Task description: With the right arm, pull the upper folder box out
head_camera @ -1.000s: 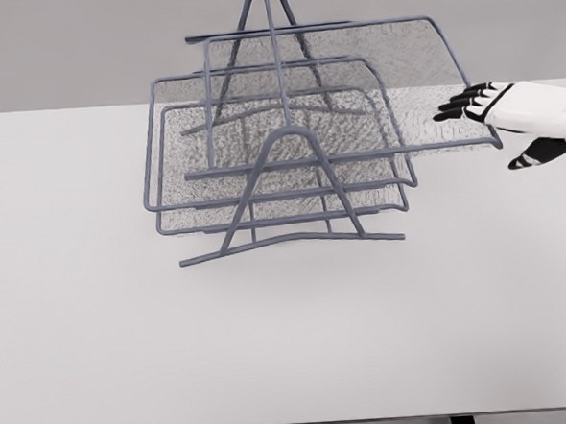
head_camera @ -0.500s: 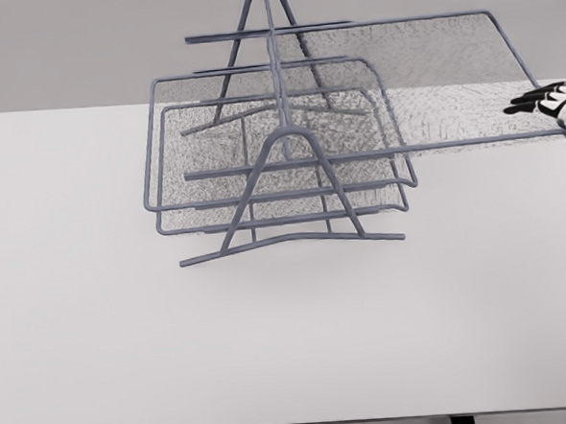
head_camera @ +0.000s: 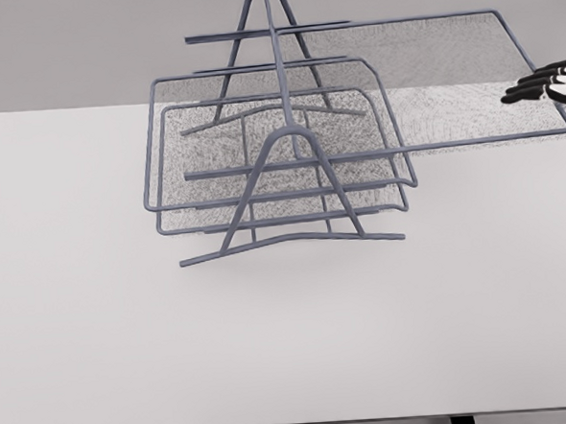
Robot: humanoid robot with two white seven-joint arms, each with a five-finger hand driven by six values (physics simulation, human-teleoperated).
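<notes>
The right hand (head_camera: 551, 81) grips the right rim of the upper folder box (head_camera: 438, 78), black fingers hooked over its wire edge, at the frame's right margin. The box juts far rightward from the rack (head_camera: 280, 164); pulling level along the rails should prevent snagging.

Bright even light, shadowless, soft slightly blurry render

I see the tray rack (head_camera: 285, 173) as grey-blue metal rod, smooth with a dull sheen; its upper tray (head_camera: 448, 77) has a fine wire-mesh floor I can see through; the bench (head_camera: 291, 336) looks plain white, matt and smooth; the right hand (head_camera: 550, 81) shows glossy white shell with black fingers (head_camera: 530, 85).
</notes>
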